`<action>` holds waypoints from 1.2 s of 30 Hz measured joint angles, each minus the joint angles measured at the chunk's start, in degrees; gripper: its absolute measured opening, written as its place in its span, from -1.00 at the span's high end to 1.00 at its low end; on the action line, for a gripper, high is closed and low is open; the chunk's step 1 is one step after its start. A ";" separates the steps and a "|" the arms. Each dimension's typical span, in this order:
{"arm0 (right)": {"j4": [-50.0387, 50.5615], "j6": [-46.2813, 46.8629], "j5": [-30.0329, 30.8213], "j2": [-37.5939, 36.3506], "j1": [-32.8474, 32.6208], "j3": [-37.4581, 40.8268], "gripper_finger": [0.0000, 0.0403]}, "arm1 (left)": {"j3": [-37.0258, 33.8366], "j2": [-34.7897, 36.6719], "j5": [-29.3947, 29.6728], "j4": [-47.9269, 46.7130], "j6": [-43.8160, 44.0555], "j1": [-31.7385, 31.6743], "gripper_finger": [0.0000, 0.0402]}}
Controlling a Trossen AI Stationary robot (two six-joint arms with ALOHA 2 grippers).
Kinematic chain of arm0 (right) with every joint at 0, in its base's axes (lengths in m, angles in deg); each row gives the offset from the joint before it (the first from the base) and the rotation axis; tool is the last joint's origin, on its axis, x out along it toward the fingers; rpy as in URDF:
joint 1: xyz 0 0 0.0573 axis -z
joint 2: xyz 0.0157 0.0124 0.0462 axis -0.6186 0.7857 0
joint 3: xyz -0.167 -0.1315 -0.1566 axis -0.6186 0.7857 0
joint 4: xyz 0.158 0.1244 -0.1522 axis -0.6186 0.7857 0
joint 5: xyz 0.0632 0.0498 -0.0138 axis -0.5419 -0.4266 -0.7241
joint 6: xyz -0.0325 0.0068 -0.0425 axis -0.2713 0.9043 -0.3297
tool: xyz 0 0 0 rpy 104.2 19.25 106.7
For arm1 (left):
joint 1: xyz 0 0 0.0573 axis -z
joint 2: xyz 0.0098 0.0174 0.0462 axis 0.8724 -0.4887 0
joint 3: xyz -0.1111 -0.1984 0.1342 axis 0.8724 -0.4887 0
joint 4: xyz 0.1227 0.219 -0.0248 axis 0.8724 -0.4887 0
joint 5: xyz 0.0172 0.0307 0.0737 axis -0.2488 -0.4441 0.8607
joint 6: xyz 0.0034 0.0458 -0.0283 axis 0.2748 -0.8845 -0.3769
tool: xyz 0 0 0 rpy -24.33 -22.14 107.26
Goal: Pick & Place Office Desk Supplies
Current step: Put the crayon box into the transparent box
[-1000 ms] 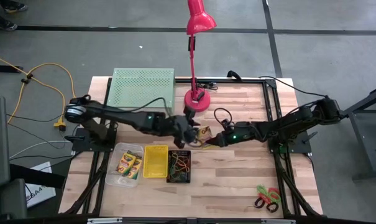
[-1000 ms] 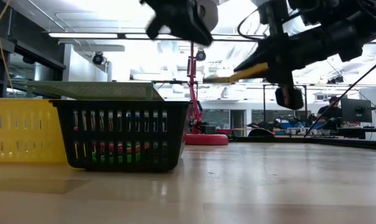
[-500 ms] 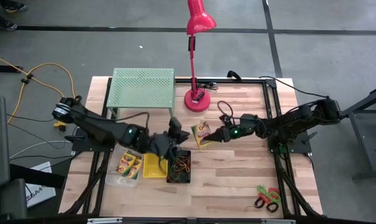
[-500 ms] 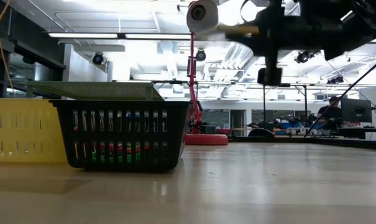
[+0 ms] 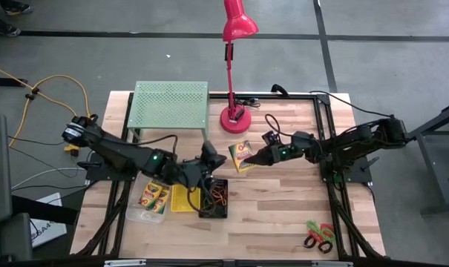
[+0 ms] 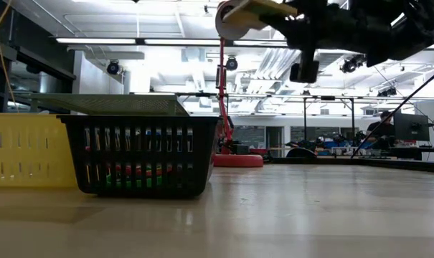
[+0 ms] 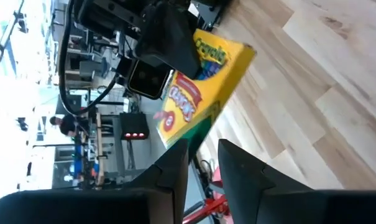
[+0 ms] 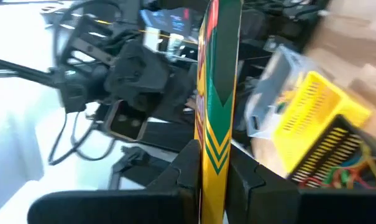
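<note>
your right claw is clamped thin on the edge of a yellow crayon box, holding it in the air over the middle of the surface, just beside the black mesh bin; gripping the narrow edge leaves the broad faces free, which i judge suits a drop into a bin or a pass to the other arm. your left claw hangs close by, behind the mesh bin, its fingers a narrow gap apart and holding nothing. two more crayon boxes already lie in the clear bin, so like seems to go with like. coloured loops sit in the mesh bin. the scissors lie well apart near the surface's front right corner. on the held box the left wrist view shows "crayola" lettering; the smaller print is unreadable.
</note>
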 joint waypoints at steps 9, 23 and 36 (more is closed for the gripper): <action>-2.42 2.62 -0.38 0.00 0.00 0.01 0.85 | 0.01 0.00 -0.24 6.40 -9.73 0.01 0.68; -1.92 -2.45 0.06 0.00 0.00 0.00 0.85 | -1.19 2.56 -16.31 2.50 8.01 -6.20 0.69; -1.34 -3.50 1.33 0.00 0.00 0.01 0.85 | -28.95 13.89 -27.81 38.76 -0.98 -13.96 0.69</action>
